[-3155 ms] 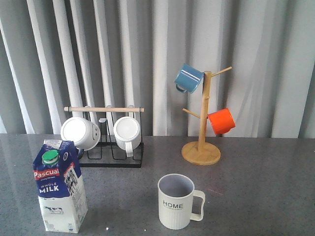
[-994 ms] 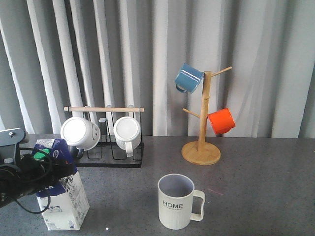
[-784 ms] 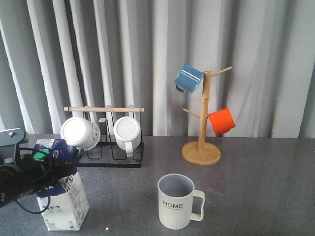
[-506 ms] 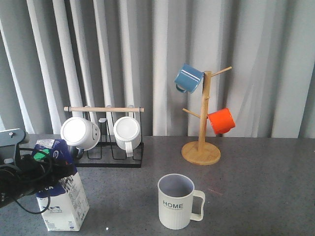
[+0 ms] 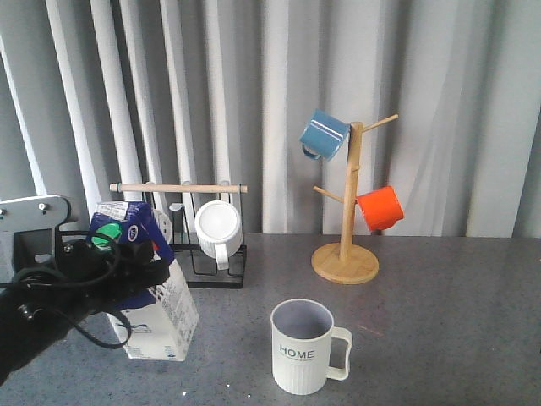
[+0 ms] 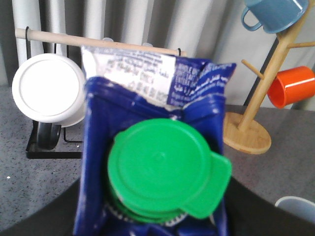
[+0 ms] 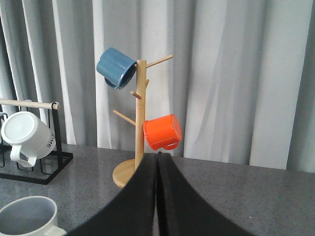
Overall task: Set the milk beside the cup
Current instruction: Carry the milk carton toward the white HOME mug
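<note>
Glossy paper milk (image 5: 150,298), smooth plastic cap (image 6: 160,172); ribbed matt cup (image 5: 303,347); speckled grey counter (image 5: 439,313); wooden tree (image 5: 348,211).

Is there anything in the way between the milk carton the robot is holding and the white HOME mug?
Nothing visible. The blue-and-white milk carton in the left gripper has only bare grey table between it and the cream ribbed HOME mug. The black mug rack stands farther back, off that path.
</note>
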`<state>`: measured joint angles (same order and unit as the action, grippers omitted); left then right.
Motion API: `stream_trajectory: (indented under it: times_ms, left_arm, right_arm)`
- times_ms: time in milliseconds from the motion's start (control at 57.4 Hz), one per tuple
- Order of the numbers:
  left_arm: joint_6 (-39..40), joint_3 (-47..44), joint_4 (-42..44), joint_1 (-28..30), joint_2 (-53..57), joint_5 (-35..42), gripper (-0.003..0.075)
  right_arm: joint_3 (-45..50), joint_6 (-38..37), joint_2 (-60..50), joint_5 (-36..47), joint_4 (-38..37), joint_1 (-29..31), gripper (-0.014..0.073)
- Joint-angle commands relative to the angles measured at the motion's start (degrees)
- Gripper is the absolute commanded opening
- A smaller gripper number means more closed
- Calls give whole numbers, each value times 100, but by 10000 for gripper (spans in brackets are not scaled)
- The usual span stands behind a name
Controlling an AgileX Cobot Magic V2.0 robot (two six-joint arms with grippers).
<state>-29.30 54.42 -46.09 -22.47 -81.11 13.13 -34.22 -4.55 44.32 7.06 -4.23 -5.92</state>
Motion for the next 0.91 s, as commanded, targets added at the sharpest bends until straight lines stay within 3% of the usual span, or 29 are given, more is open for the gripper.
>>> stream_trajectory:
  times_ms: [0, 105, 261, 558, 889]
  left_arm:
    - [-1515, 209, -1745, -507, 125, 1293, 20]
    - [-2409, 379, -2797, -1101, -79, 2291, 20]
    - [-3009, 846, -2987, -1672, -517, 2451, 22]
    - [-3009, 1339, -3424, -2390, -1178, 3083, 25]
    - [-3009, 1488, -3430, -2564, -1600, 3205, 28]
  right_arm:
    - [-159, 20, -12, 395, -48, 38, -8]
    - [-159, 20, -12, 395, -48, 38, -8]
    - [-159, 20, -12, 395, -48, 38, -8]
    - [-159, 20, -12, 395, -48, 38, -8]
    - [-159, 20, -12, 382, -48, 38, -8]
